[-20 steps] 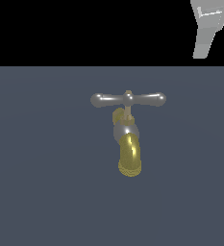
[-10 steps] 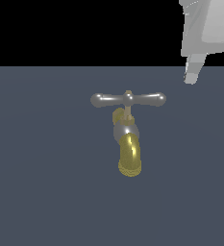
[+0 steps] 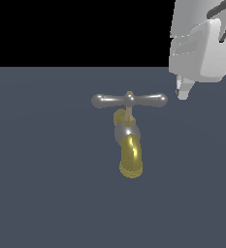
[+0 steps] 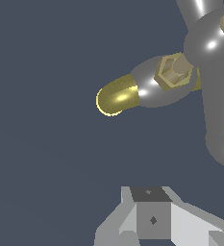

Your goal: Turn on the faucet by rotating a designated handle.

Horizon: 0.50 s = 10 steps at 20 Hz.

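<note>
The faucet (image 3: 130,145) stands mid-scene on the dark floor, its brass spout (image 3: 131,159) curving toward the camera. The handle (image 3: 129,100), a silver crossbar with bulbous ends and a silver hub, lies level on top. My gripper (image 3: 183,90) hangs just off the handle's end on the exterior view's right, slightly above it and apart from it. Its fingers are together and hold nothing. In the wrist view the fingertips (image 4: 152,217) sit close to one bulbous end of the handle (image 4: 218,101), with the spout (image 4: 116,98) beyond.
The white hand body (image 3: 199,43) fills the exterior view's upper right corner. A flat dark grey floor (image 3: 46,184) surrounds the faucet. Nothing else stands in view.
My gripper has come down from the upper right corner toward the handle's right end and looms larger. The faucet and handle have not moved.
</note>
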{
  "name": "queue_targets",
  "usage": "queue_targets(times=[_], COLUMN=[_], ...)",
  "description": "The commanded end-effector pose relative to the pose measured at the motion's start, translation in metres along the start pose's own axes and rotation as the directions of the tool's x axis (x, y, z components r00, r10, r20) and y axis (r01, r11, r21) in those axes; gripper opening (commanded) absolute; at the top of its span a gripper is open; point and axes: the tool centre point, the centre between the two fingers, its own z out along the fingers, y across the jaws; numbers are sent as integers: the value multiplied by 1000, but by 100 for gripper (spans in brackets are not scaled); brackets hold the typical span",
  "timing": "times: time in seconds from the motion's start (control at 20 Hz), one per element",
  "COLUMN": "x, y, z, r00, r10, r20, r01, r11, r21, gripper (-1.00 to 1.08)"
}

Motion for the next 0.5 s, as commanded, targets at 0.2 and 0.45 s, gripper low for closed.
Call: queue_targets(times=[0.2, 0.45], x=[4, 8], y=[16, 24], z=[19, 30], r00=[994, 986], r10=[-107, -164], r20=[-1, -3], r01=[107, 164], r11=[994, 986], r21=[0, 1], gripper=[-100, -100])
